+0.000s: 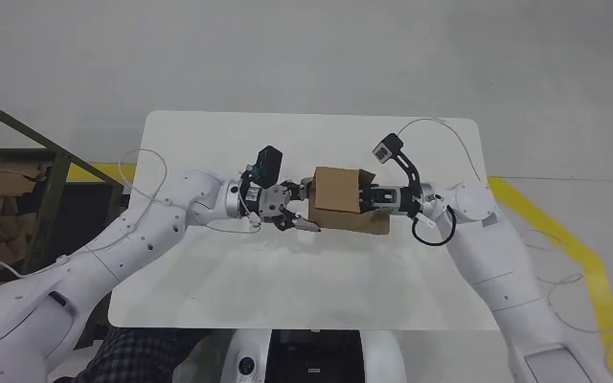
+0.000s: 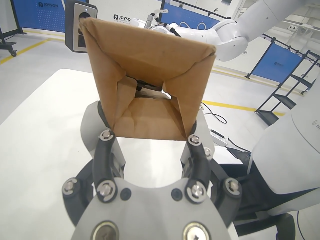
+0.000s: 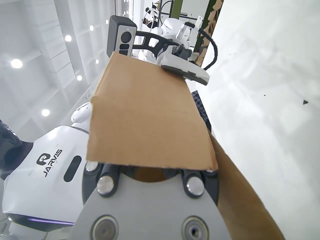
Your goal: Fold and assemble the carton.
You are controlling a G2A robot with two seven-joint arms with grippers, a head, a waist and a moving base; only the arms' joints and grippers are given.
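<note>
Top view: carton (image 1: 337,194) (brown cardboard) between left gripper (image 1: 299,207) and right gripper (image 1: 372,199).

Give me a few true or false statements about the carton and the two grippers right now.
1. The carton sits between the left gripper and the right gripper. True.
2. The carton's end facing the left gripper is closed off. False: it is open, with its flaps only partly folded in and the inside showing.
3. The left gripper's fingers are spread apart, one on each side of that end. True.
4. The carton is white. False: it is brown.
</note>
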